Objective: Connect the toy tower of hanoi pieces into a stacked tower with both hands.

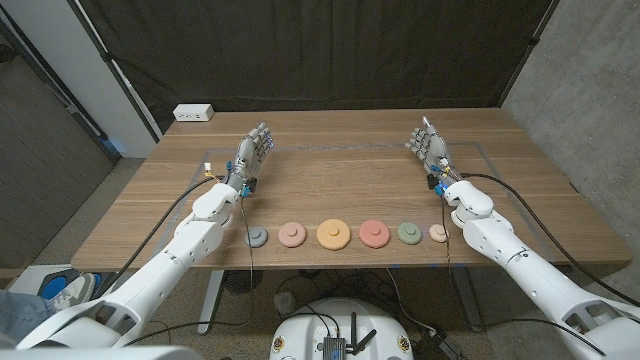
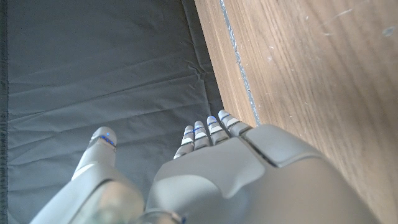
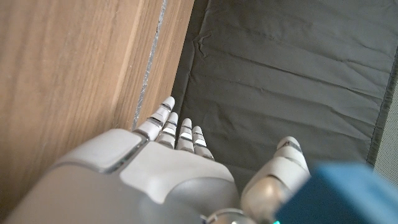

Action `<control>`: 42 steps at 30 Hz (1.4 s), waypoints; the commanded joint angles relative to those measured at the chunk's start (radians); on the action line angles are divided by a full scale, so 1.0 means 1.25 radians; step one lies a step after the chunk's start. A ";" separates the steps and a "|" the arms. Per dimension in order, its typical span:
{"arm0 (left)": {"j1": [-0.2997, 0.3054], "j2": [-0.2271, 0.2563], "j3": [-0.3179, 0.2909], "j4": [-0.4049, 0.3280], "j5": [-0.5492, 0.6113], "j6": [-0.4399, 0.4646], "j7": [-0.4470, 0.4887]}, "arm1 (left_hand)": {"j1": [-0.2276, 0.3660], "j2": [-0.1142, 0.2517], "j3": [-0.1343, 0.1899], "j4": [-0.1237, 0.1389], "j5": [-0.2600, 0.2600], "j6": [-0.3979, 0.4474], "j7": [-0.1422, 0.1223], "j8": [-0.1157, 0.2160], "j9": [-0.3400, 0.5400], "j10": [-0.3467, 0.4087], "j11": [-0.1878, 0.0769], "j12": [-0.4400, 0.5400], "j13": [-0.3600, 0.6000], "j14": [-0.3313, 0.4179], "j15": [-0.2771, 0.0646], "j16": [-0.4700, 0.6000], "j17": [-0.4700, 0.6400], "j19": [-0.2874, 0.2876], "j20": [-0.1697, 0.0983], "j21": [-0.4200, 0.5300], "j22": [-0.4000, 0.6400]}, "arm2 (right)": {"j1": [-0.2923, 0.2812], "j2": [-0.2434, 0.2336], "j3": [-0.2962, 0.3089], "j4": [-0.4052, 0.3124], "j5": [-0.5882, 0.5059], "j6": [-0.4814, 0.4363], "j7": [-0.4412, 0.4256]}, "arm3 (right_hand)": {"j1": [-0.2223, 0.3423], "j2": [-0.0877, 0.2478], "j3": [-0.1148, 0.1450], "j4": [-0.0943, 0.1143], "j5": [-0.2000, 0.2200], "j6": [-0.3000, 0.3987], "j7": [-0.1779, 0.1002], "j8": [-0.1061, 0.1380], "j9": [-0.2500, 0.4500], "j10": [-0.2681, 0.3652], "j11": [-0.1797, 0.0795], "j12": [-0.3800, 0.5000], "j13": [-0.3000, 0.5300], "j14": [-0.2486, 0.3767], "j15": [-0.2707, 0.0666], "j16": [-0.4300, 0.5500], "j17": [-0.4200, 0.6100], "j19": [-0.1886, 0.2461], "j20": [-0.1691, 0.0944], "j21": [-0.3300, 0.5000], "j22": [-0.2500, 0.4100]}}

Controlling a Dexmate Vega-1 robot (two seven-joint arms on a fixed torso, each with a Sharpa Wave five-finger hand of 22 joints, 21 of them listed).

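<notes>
A: Are the hands holding anything?

B: No. The left hand point(image 1: 255, 146) and right hand point(image 1: 428, 141) are standing open, fingers straight, holding nothing.

A: Where are the discs?

B: Six discs point(image 1: 333, 234) are lying in a row behind the hands, near the robot, well apart from them.

A: So nothing is getting stacked?

B: Right. All the stacking is still waiting.

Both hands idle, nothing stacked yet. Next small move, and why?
Probably draw the left hand back toward the orange disc, the largest in the row and the likely base. Both hands are open, the right hand too, far beyond the discs near the table's front edge.
</notes>
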 commanded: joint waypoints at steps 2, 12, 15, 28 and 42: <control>0.027 0.010 -0.008 -0.008 -0.001 -0.025 -0.009 | 0.001 -0.006 0.004 0.000 0.003 0.001 0.009 0.003 0.002 0.007 0.003 0.004 0.004 0.010 0.002 0.005 0.004 0.007 -0.047 0.005 0.002 | -0.022 0.001 -0.001 -0.030 -0.017 0.015 -0.030 | 0.005 0.001 0.005 0.000 0.003 0.003 0.021 0.006 0.004 0.005 0.006 0.004 0.002 0.008 0.005 0.005 0.001 0.010 0.001 0.003 0.003; 0.034 0.019 -0.013 -0.021 0.013 -0.041 0.001 | 0.006 -0.001 0.005 0.000 0.004 0.025 0.010 0.010 0.001 0.030 0.005 0.013 0.004 0.031 0.002 0.011 0.003 0.017 -0.040 0.009 0.001 | -0.024 0.004 -0.007 -0.030 -0.030 0.022 -0.034 | 0.009 0.006 0.006 -0.004 0.003 0.017 0.016 0.012 0.004 0.023 0.007 0.010 -0.008 0.036 0.006 0.016 -0.003 0.031 0.006 0.003 0.004; 0.035 0.022 -0.012 -0.024 0.021 -0.039 0.010 | 0.008 0.001 0.005 -0.001 0.004 0.031 0.010 0.010 0.001 0.044 0.002 0.017 0.004 0.056 -0.002 0.018 0.004 0.033 -0.037 0.015 0.002 | -0.022 0.005 -0.009 -0.026 -0.035 0.029 -0.034 | 0.010 0.007 0.007 -0.006 0.002 0.021 0.014 0.013 0.005 0.031 0.004 0.012 -0.011 0.049 0.006 0.020 -0.004 0.043 0.008 0.005 0.004; 0.058 0.004 -0.026 -0.034 0.022 -0.058 0.056 | 0.006 -0.003 -0.002 0.002 0.003 0.075 -0.003 0.009 0.001 0.103 -0.010 0.025 0.004 0.219 -0.013 0.051 0.009 0.166 0.048 0.056 0.011 | -0.032 -0.018 0.002 -0.049 -0.042 0.017 -0.048 | 0.017 0.019 0.007 -0.017 -0.001 0.033 -0.001 0.011 0.006 0.093 -0.013 0.022 -0.035 0.269 -0.024 0.104 -0.001 0.225 0.018 0.046 0.011; 0.053 -0.012 -0.027 -0.011 0.020 -0.072 0.061 | -0.012 0.002 -0.007 0.012 0.003 0.093 -0.001 0.008 0.001 0.141 0.012 0.029 0.004 0.352 -0.022 0.083 0.025 0.271 0.069 0.100 0.026 | -0.039 -0.003 0.000 -0.045 -0.049 0.018 -0.075 | 0.019 0.025 0.004 -0.019 -0.001 0.057 -0.025 0.016 0.007 0.124 -0.016 0.033 -0.029 0.437 -0.039 0.184 0.041 0.351 0.019 0.088 0.017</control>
